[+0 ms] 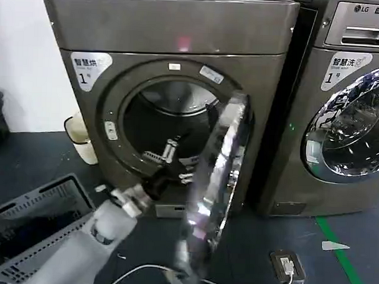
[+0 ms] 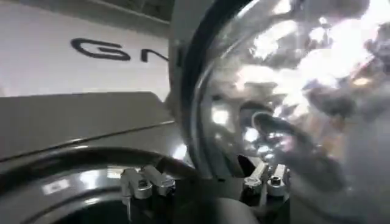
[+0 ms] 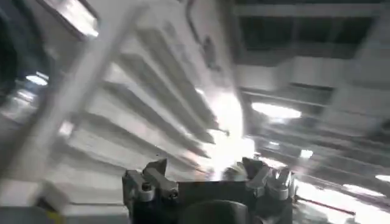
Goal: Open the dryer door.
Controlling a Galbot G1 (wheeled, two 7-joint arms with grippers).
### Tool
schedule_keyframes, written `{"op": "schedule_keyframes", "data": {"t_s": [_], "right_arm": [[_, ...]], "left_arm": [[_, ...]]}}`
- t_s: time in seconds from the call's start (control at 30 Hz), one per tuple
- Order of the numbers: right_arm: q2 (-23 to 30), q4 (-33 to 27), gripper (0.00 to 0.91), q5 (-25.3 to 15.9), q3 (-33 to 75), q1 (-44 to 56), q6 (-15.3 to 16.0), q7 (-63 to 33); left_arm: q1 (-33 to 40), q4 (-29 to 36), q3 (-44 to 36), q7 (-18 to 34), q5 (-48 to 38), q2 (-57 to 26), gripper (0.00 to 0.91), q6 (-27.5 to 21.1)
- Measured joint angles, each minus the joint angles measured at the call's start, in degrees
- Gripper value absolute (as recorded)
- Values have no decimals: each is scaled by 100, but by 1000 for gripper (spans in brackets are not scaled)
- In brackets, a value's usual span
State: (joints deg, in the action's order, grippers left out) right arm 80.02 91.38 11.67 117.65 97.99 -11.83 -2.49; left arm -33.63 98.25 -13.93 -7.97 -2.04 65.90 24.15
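Dryer door [image 1: 216, 186] swung wide open, edge-on. Left claw [image 1: 171, 155] at drum opening, fingers spread, gripping nothing. Right claw [image 3: 210, 182] also open, empty.

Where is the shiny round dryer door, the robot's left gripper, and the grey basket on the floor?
dryer door [image 1: 216, 180], head view, on its chrome ring, swung open.
left gripper [image 1: 175, 155], head view, between its fingertips at the drum opening.
grey basket [image 1: 41, 202], head view, on its rim.
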Motion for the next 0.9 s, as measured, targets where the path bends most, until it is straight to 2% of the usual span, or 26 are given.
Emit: {"op": "schedule_keyframes", "data": {"t_s": [0.17, 0.33, 0.5, 0.73, 0.9], "right_arm": [[-252, -500, 907, -163, 449, 160, -176, -9], [-430, -1065, 907, -300, 829, 260, -1, -173], [-544, -1340, 907, -377, 1146, 380, 343, -429], [-563, -1584, 907, -369, 1353, 496, 118, -450], [-571, -1699, 907, -359, 1388, 524, 6, -413]], "left_arm": [[334, -293, -503, 5, -137, 383, 907, -50], [640, -688, -933, 9, -115, 762, 907, -65], [912, -1052, -1258, 2, -28, 1169, 907, -68], [1298, -1584, -1524, -4, 34, 1671, 907, -38], [1368, -1709, -1570, -18, 36, 1829, 907, -44]]}}
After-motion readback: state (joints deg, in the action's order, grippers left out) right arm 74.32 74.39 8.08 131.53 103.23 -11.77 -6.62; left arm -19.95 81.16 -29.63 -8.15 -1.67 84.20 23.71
